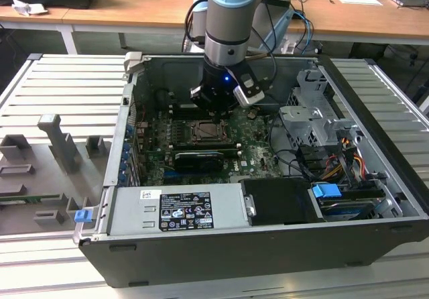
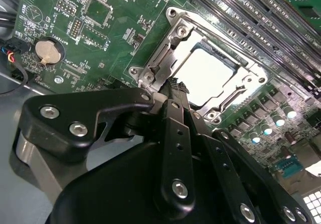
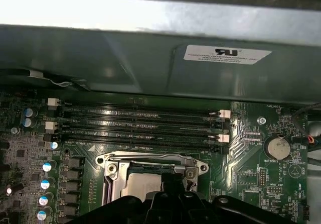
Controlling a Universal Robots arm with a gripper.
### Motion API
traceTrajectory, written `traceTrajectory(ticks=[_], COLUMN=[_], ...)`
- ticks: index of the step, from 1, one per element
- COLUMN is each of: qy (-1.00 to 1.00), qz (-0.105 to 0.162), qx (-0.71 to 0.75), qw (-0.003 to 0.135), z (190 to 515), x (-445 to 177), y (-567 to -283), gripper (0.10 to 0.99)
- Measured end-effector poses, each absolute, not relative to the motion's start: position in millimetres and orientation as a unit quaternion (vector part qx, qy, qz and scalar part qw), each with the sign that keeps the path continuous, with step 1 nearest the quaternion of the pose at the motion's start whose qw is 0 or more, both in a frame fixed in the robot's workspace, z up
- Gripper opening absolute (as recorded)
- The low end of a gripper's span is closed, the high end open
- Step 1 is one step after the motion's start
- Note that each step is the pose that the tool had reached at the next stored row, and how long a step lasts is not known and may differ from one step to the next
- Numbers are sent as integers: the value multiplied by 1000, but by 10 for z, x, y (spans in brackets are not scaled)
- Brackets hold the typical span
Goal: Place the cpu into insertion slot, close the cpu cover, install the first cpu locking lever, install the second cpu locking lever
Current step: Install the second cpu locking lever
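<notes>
Down in the socket at the middle of the motherboard point(image 1: 255, 148): cpu point(image 2: 203, 76), seated flat, pale silver face up, seen too in the first wrist view point(image 3: 143, 186). Framed all round by the cpu cover point(image 2: 246, 78), lying down over the chip's edges rather than standing open, with the face showing through the cut-out. So, judging by that, chip placed and cover closed.

Right at the socket's rim, on the side towards the coin cell battery point(image 2: 47, 50): gripper point(image 2: 176, 86), fingertips pinched together with nothing between them, hovering at or just touching the cover's corner; contact not certain. Beside the tips, a thin metal bar along the frame's edge, likely a locking lever point(image 2: 155, 66). Probably the first lever step, then.

To do it well: press with the clenched tips on the lever itself, not on the chip's face or the cover's thin frame. Push down and sideways so as to bring it under its catch, slowly, watching for a slip off the narrow bar. Keep clear of the memory slots point(image 2: 261, 18) on the socket's far side and of the small capacitors point(image 2: 266, 128) nearby.

Around all this: open computer case point(image 1: 375, 98), with the arm reaching straight down into it.
</notes>
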State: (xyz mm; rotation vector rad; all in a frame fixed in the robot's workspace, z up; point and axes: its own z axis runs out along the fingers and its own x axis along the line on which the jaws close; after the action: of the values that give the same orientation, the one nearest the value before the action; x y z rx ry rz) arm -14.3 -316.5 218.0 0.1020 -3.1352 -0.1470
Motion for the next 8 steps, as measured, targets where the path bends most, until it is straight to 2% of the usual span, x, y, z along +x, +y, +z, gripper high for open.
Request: traceTrajectory(ticks=[8], qy=[-998], qz=[-47], qx=[32], qw=[1], z=[2180], x=[-143], y=[-3181], gripper=[106])
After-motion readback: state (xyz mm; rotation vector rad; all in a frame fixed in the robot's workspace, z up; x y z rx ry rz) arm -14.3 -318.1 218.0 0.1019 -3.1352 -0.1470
